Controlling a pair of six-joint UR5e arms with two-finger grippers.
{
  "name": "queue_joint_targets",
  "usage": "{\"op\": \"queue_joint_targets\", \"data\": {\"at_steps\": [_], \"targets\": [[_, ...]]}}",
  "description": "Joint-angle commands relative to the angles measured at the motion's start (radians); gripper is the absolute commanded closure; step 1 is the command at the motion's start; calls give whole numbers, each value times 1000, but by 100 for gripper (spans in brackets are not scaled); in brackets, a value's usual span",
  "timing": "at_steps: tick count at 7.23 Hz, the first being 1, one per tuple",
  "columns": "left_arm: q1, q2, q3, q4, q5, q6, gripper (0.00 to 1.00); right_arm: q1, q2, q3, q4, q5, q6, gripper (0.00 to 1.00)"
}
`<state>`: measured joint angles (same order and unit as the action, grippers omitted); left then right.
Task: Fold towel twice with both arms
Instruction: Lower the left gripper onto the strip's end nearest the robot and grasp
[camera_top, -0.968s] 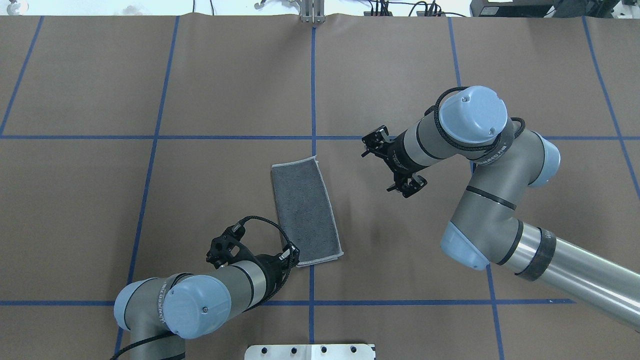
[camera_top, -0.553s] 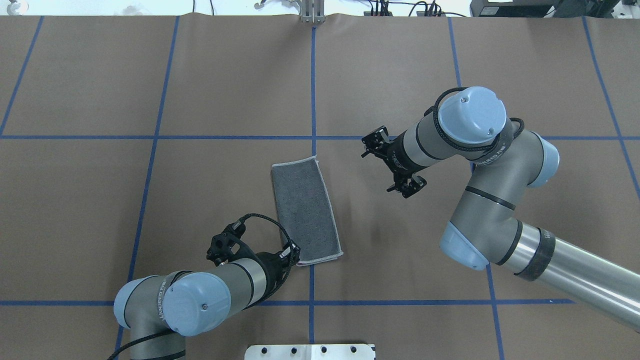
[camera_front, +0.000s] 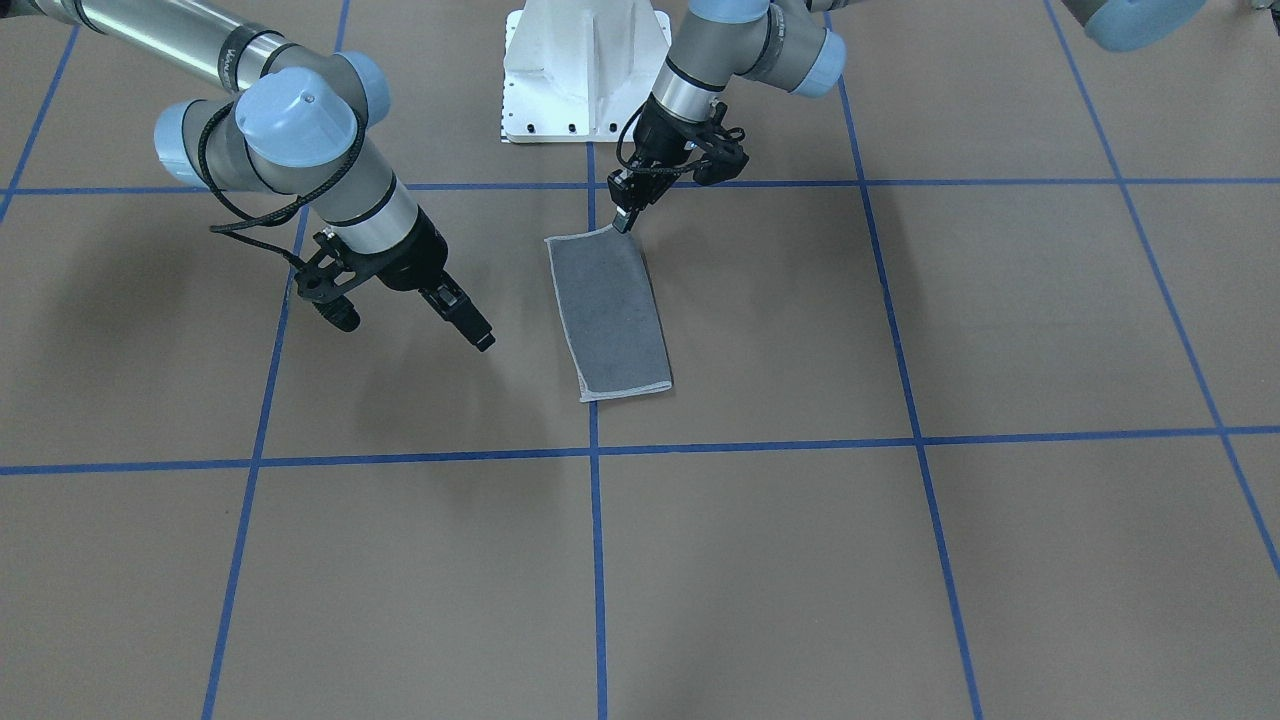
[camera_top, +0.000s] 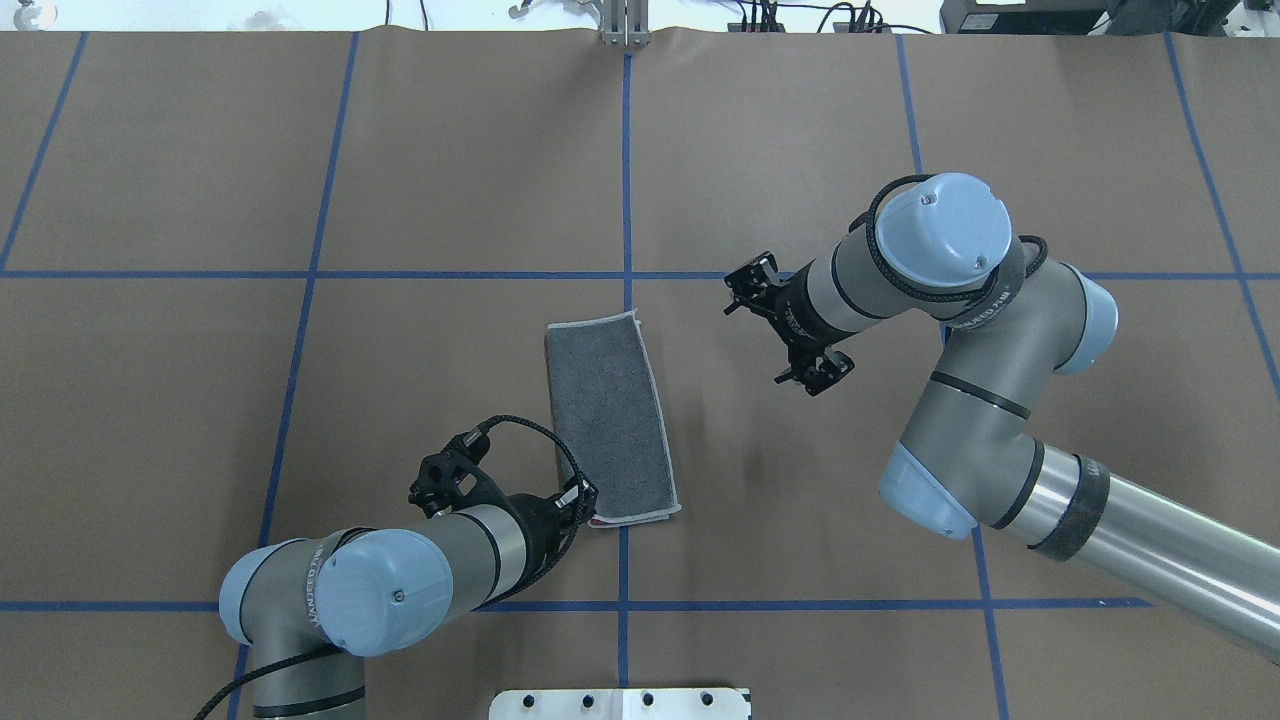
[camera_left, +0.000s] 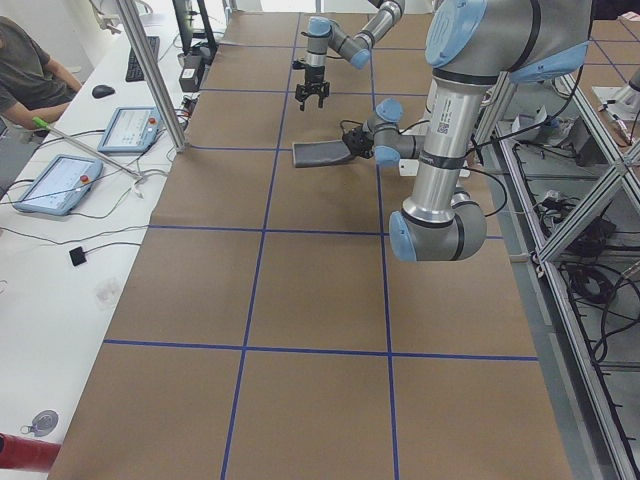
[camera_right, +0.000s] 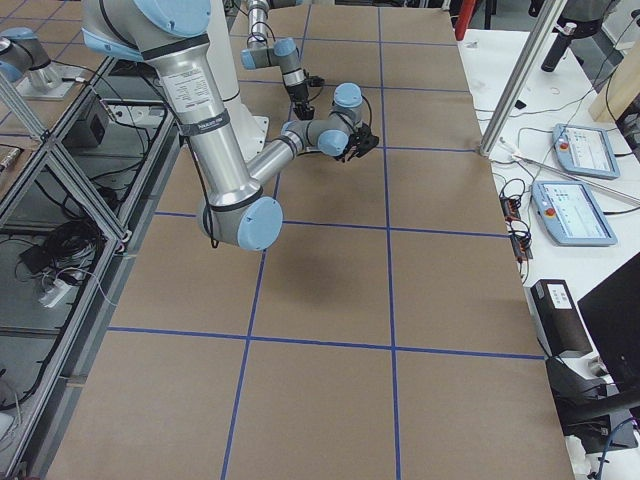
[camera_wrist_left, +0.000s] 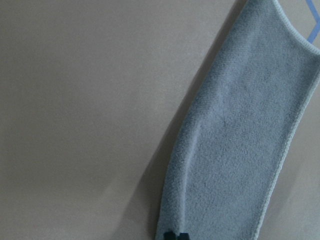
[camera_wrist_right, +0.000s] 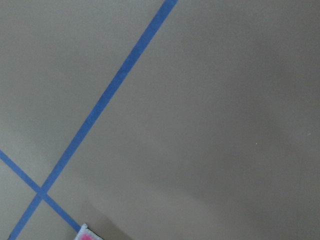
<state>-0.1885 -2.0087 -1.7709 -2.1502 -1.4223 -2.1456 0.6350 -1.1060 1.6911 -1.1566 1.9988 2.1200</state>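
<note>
The towel (camera_top: 610, 420) lies as a long folded strip, grey face up, near the table's middle (camera_front: 612, 310). My left gripper (camera_top: 588, 508) is shut on its near corner, the one closest to the robot base (camera_front: 625, 222). That corner is raised a little and shows pink underneath. In the left wrist view the two fingertips (camera_wrist_left: 171, 234) pinch the strip's end (camera_wrist_left: 245, 140). My right gripper (camera_front: 483, 341) hovers above bare table to the right of the towel, apart from it and apparently open. The right wrist view shows none of its fingertips, only a pink towel corner (camera_wrist_right: 85, 234).
Blue tape lines (camera_top: 627, 180) grid the brown table cover. The white pedestal base (camera_front: 585, 70) stands at the robot's edge. Along the far side in the exterior left view are a seated person (camera_left: 25, 70), tablets (camera_left: 60, 185) and a metal post (camera_left: 150, 70).
The left gripper has closed in on the towel's near corner and lifted it slightly, exposing pink. The strip's near end shifted a little. The right arm has stayed put.
</note>
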Motion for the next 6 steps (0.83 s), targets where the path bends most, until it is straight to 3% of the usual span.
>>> {"op": "queue_joint_targets", "data": {"at_steps": [1,6], "targets": [[-21,19,-1,7,-32,25,100,0,2,1,0,-11,0,0],[-72,12,-1,7,-70,38,100,2,0,5,0,-14,0,0]]}}
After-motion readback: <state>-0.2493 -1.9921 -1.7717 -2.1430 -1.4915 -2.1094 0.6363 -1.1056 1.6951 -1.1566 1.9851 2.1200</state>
